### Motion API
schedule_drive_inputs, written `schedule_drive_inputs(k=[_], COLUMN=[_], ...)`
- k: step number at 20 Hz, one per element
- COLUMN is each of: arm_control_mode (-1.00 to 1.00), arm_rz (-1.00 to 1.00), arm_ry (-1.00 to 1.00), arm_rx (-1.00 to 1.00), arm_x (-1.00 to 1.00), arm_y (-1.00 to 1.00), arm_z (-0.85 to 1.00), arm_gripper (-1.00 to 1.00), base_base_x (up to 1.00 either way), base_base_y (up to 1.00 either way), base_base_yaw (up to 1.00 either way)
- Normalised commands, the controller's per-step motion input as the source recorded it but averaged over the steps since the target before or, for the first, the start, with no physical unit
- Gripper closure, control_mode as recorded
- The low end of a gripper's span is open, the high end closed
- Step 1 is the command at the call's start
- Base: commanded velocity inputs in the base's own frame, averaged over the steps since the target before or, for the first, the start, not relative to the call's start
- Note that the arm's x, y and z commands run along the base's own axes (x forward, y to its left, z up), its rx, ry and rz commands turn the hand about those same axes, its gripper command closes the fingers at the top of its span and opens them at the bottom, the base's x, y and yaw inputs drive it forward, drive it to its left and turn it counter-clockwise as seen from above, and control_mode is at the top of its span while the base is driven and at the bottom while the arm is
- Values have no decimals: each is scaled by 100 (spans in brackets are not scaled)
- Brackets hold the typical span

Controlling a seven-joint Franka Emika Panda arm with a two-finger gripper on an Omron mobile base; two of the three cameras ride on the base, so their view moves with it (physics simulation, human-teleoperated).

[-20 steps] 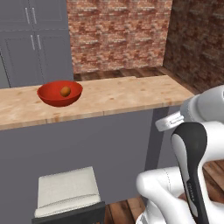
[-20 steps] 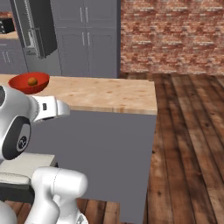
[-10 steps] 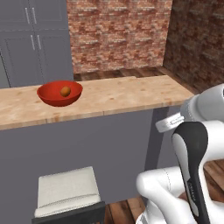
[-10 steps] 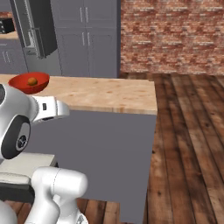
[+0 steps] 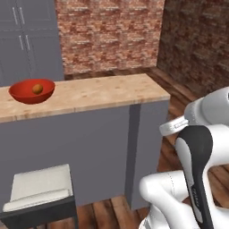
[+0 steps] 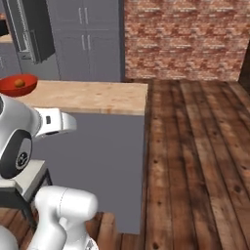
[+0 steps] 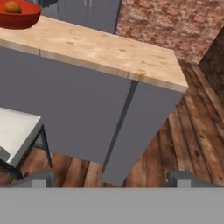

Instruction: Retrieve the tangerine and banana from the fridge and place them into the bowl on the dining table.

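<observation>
a: looking at the left base view, where's the fruit?
b: the tangerine (image 5: 37, 88) sits inside the bowl (image 5: 21, 95) at the left edge, on the dining table (image 5: 107, 91)

a: right base view?
b: bowl at upper left with the tangerine in it, fridge (image 6: 30, 29) behind, top left corner

a: hand view?
b: bowl at the top left corner; a stool (image 7: 15, 129) at lower left. gripper (image 7: 112, 178) tips at the bottom stand wide apart, nothing between them

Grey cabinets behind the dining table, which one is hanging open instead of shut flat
It is the fridge, at the far left of the right base view: its dark door with the long black handle stands swung out, while the grey panelled cabinets beside it sit closed and flush.
</observation>
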Motion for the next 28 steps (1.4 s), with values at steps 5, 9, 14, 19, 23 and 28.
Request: schedule_drive_inputs(k=[5,9,14,19,23,28], arm_control_mode=[100,100,100,100,100,100], arm_rz=[0,0,0,0,0,0], arm_ry=[0,0,0,0,0,0], arm_rx=[0,0,0,0,0,0], arm_x=[0,0,0,0,0,0], arm_y=[0,0,0,0,0,0], arm_z=[0,0,0,0,0,0], arm_gripper=[-100,-100,-100,-100,-100,-100], base_base_x=[0,7,17,39,71,96], base_base_y=[-73,-90,-99,-90,-60,-27], base_base_yaw=[-3,0,0,0,0,5])
